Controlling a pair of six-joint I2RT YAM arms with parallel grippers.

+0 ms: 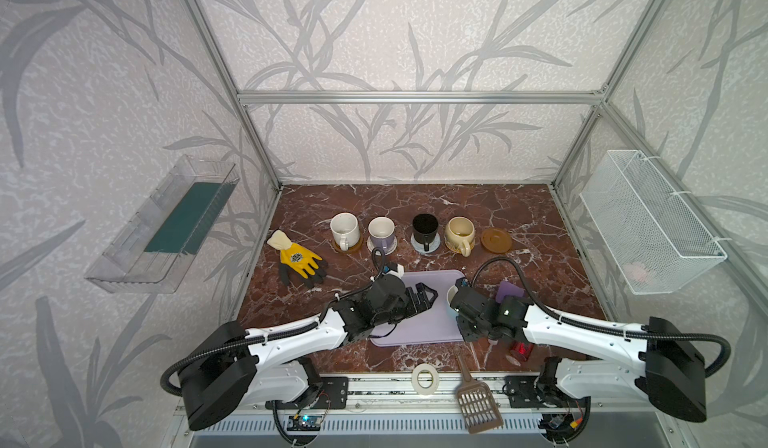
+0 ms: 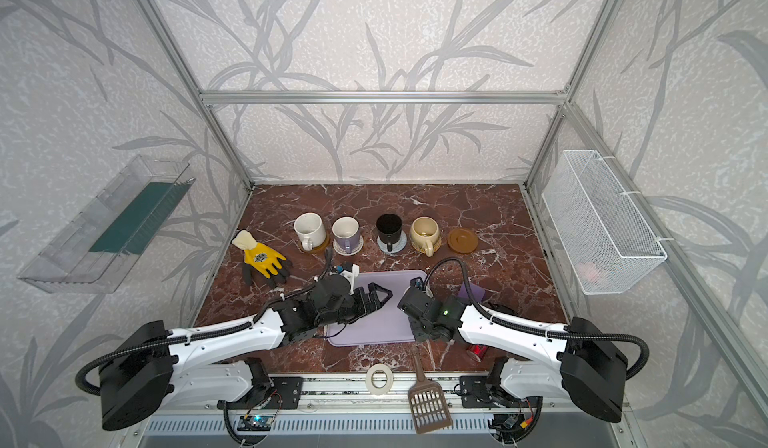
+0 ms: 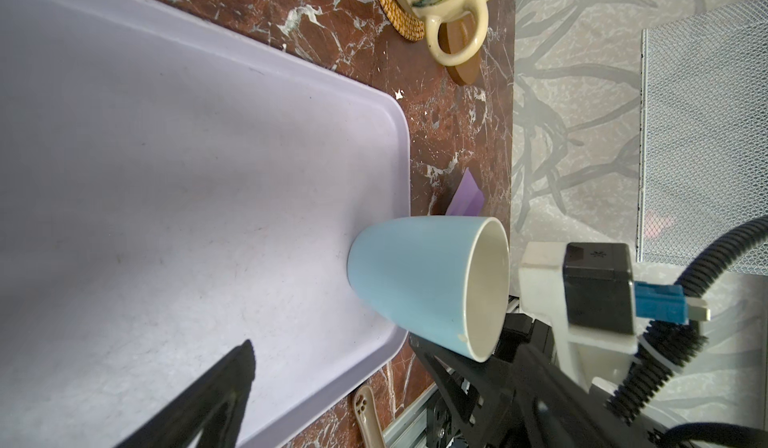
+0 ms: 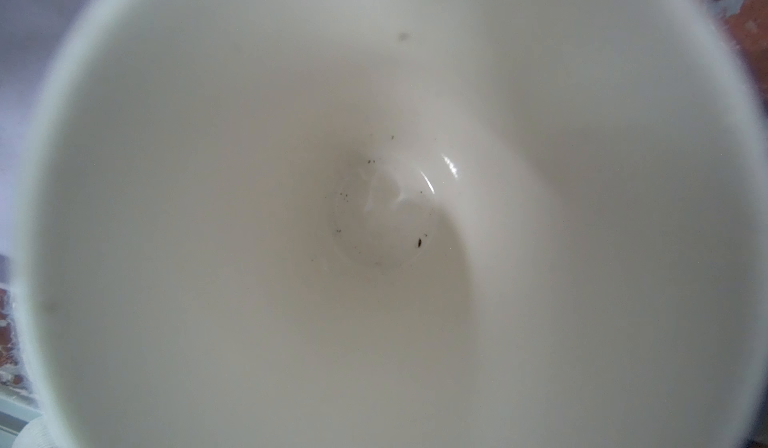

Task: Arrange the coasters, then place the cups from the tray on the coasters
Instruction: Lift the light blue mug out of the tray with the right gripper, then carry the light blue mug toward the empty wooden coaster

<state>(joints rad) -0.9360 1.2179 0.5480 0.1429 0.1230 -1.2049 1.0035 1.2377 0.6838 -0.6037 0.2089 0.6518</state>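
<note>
Red-brown marble desk [image 1: 415, 200], leaf-print walls and alu frame round it. Ref pt for everything below: tray [image 1: 415, 329], lavender, flat on desk.

Beyond tray, in a row: five coasters [image 1: 435, 245], side by side. Arranging part: done, by the look of it. Four already loaded, L to R beyond tray's far edge: white speckled mug [image 1: 344, 227], lavender mug [image 1: 381, 232], black mug [image 1: 424, 226], cream-yellow mug [image 1: 459, 232], each upright on own coaster. Beyond tray's far right corner: bare wooden coaster [image 1: 496, 240], nothing on it yet.

Last cup: light blue mug [image 3: 415, 288], mouth up, at tray's right rim. Can't tell whether resting on tray or just clear of it.

State of left pincer [image 1: 430, 295]: spread wide, empty, hovering over tray's middle, apart from blue mug.

State of right pincer [image 1: 456, 300]: right at blue mug, reaching in from tray's right side. Right wrist cam filled w/ mug's white inside. Only part of pincer seen beside mug wall in left wrist view. Can't tell how far open, nor whether mug gripped.

Judged approx four-fifths thru. Left to do: carry blue mug from tray to bare coaster, set down upright, let go.
</note>
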